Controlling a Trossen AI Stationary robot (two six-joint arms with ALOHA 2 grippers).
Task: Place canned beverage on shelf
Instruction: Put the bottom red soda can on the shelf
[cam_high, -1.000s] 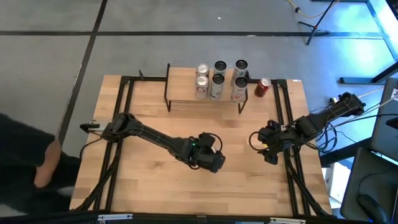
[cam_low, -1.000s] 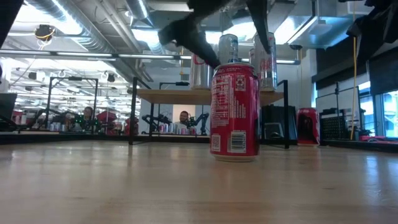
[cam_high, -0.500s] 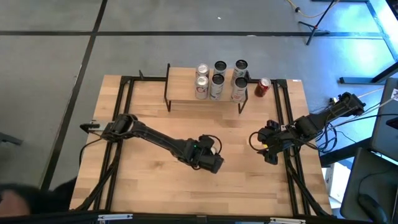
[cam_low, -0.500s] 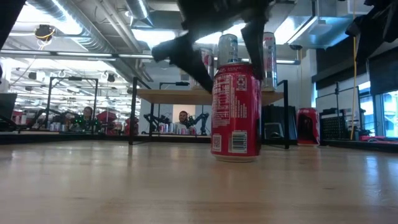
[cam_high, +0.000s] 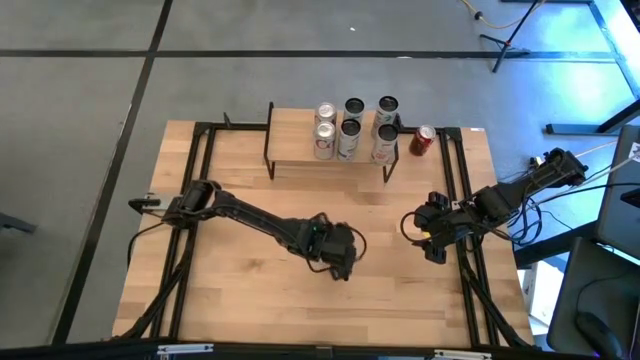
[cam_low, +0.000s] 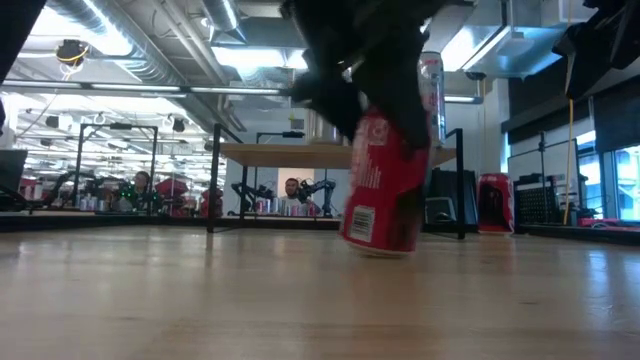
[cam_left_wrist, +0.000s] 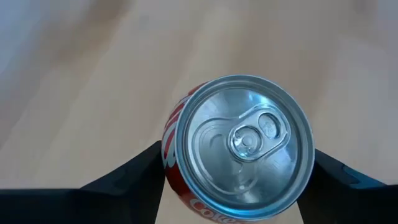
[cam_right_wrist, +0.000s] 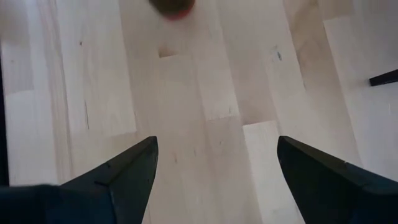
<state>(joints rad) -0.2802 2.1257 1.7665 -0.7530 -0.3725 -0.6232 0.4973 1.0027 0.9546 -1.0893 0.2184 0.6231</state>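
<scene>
Mid-table, well short of the shelf (cam_high: 330, 140): red cola can (cam_low: 385, 185) tilted between fingers of left gripper (cam_left_wrist: 239, 165), clamped around its sides. Rigid but thin-walled, smooth, probably slippery; best taken mid-body. Right gripper (cam_right_wrist: 214, 155) parked alongside, fingers spread, empty.

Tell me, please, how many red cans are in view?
2: one red can tilted in the left gripper mid-table, another red can standing beside the shelf. Others may be hidden.

**Wooden table, shelf and cans**

The light wooden table (cam_high: 240, 290) carried a small shelf (cam_high: 295, 150) at its far edge. Six cans (cam_high: 350, 128) stood on the shelf's right half. A red can (cam_high: 423, 140) stood on the tabletop beside it, near the far right corner.
</scene>
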